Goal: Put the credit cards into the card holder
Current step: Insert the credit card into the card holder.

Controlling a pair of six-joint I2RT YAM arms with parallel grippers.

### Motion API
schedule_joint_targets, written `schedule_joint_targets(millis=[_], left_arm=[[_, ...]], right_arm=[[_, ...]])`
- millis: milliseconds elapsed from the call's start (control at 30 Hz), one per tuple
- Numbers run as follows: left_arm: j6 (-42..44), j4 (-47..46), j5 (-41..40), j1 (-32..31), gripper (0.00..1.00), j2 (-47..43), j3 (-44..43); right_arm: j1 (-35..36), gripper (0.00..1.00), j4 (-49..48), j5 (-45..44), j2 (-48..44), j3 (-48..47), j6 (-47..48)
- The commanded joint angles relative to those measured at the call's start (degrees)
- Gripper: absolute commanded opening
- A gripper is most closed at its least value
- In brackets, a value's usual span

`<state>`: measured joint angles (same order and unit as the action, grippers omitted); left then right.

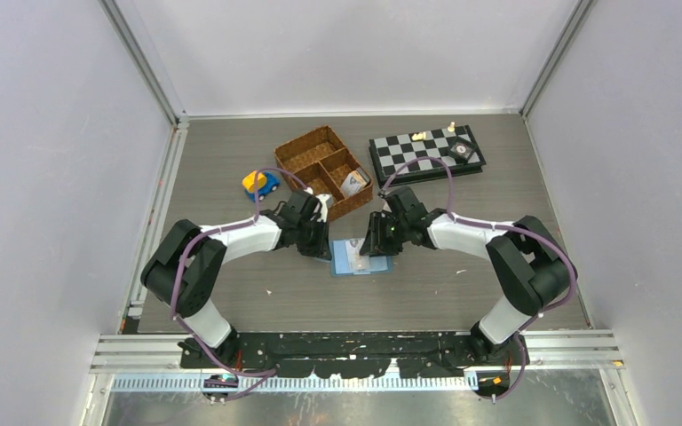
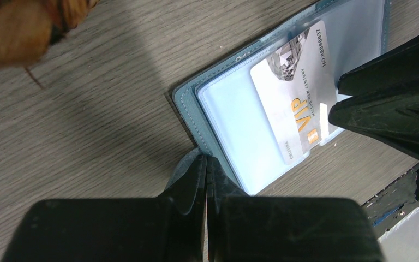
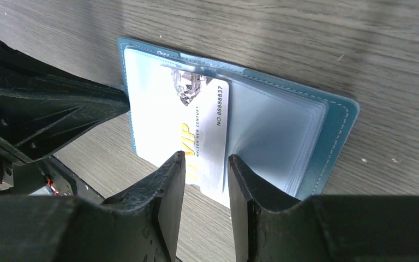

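The teal card holder (image 1: pixel 348 266) lies open on the table between my two grippers. A white and grey credit card with gold "VIP" print (image 2: pixel 297 98) sits partly inside a clear inner pocket, one long side sticking out. My left gripper (image 2: pixel 206 159) is shut on the holder's teal edge flap (image 2: pixel 188 103) and pins that side. My right gripper (image 3: pixel 206 161) is open, its jaws on either side of the card's (image 3: pixel 202 120) protruding part, above the holder (image 3: pixel 338 120). The right gripper's black fingers (image 2: pixel 393 103) show at the card's edge in the left wrist view.
A brown wicker divided basket (image 1: pixel 324 164) stands just behind the grippers, with a card (image 1: pixel 352 184) in one compartment. A chessboard (image 1: pixel 426 153) with a few pieces is at the back right. A blue and yellow toy car (image 1: pixel 260 183) is left of the basket.
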<state>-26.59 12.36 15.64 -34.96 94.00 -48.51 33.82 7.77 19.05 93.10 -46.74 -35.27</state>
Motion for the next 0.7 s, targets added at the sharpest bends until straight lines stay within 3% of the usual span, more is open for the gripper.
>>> schedule_joint_targets(millis=[0,667], left_arm=[[0.66,0.65,-0.18,-0.38,0.0,0.94,-0.09],[0.23,0.07,0.96,-0.41,0.0,0.85,0.07]], right_arm=[[1.4,0.4,2.51,-3.23,-0.07,-1.6,1.42],[5.9,0.37,-0.04,-2.94,4.6,-6.41,-0.38]])
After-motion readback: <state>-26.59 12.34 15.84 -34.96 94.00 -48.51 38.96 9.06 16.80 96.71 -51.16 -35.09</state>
